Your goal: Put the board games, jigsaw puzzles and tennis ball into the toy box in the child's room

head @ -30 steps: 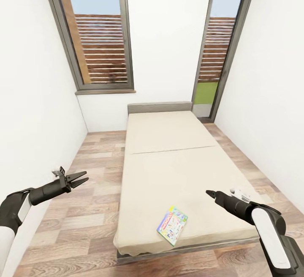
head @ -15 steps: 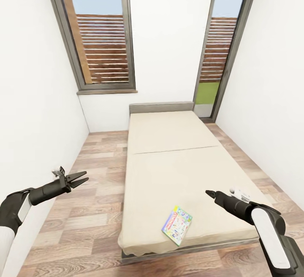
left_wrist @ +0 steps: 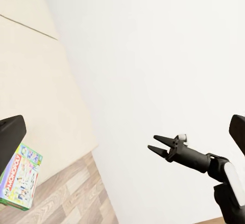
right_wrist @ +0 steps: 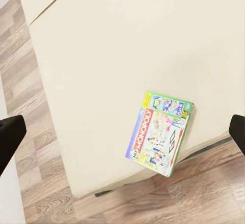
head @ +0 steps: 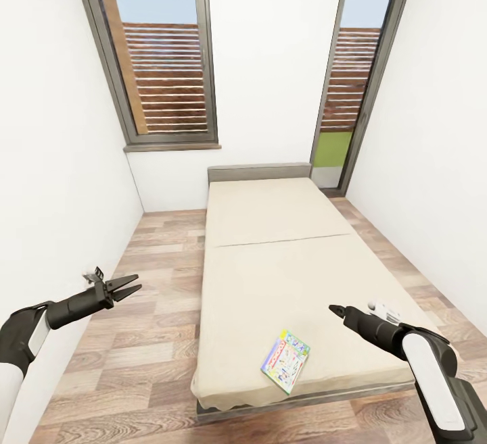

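Observation:
A single board game [head: 285, 359], a flat box with a green edge and a red Monopoly band, lies near the foot corner of the bed [head: 270, 255], close to its front edge. It also shows in the left wrist view [left_wrist: 19, 175] and the right wrist view [right_wrist: 161, 132]. My left gripper [head: 132, 287] hangs open over the floor to the left of the bed, holding nothing. Above the bed's right part, a little right of the game and higher, my right gripper [head: 334, 309] is open and empty. The toy box, table, jigsaw puzzles and tennis ball are out of view.
The bed has a grey headboard [head: 257, 172] against the far white wall. A window [head: 162, 59] is at the back left and a glass door [head: 345, 92] at the back right. Strips of wood floor [head: 149, 295] run along both sides, between close white walls.
The whole picture has slid slightly, so the camera has moved; the bed and the game sit a little further right in view. Both arms hold the same pose.

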### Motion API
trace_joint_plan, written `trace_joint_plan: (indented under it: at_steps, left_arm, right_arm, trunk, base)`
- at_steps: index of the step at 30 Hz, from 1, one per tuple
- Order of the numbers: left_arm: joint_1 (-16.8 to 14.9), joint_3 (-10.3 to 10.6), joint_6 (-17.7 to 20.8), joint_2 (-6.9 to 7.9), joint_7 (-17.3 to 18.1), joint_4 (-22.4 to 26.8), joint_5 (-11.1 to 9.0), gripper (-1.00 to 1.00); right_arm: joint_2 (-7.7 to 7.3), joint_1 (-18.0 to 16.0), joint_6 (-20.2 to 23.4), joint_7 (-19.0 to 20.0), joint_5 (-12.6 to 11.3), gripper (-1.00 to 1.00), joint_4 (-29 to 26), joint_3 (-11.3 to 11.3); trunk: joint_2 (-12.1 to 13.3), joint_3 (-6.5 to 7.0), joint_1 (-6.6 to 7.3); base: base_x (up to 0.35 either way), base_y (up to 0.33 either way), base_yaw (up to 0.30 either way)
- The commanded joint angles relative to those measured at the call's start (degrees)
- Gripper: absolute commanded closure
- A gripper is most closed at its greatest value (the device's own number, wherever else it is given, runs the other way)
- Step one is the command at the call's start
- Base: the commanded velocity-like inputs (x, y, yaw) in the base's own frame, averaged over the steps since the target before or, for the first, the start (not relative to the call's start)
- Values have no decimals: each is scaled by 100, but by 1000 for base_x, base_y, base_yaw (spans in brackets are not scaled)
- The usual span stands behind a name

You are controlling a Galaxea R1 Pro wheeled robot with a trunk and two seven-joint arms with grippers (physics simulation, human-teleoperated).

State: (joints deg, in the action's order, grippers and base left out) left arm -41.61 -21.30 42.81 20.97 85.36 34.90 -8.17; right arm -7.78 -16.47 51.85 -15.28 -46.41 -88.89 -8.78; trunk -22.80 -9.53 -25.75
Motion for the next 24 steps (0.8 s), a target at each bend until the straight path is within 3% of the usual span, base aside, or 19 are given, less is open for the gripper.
trace_joint_plan:
  at_steps: [1,17,24]
  left_arm:
    - [-5,-3,59,1,22,0,1,-100]
    - [-5,-5,61,1,0,8,7,-100]
    - [-2,0,61,-5,2,8,5,-100]
  right_arm:
    - [-2,-5,19,-54,-60,-100,-6,-1]
    - [-3,-5,19,-54,-62,-100,-5,0]
    - [0,-5,19,-54,-53,-100,-44,-1]
  trunk:
    - [-12,-12,-3]
    - [-12,-12,-3]
    - [-12,-12,-3]
  base:
    - [0,0,0]
    - [-2,1,0]
    - [-113,122,13]
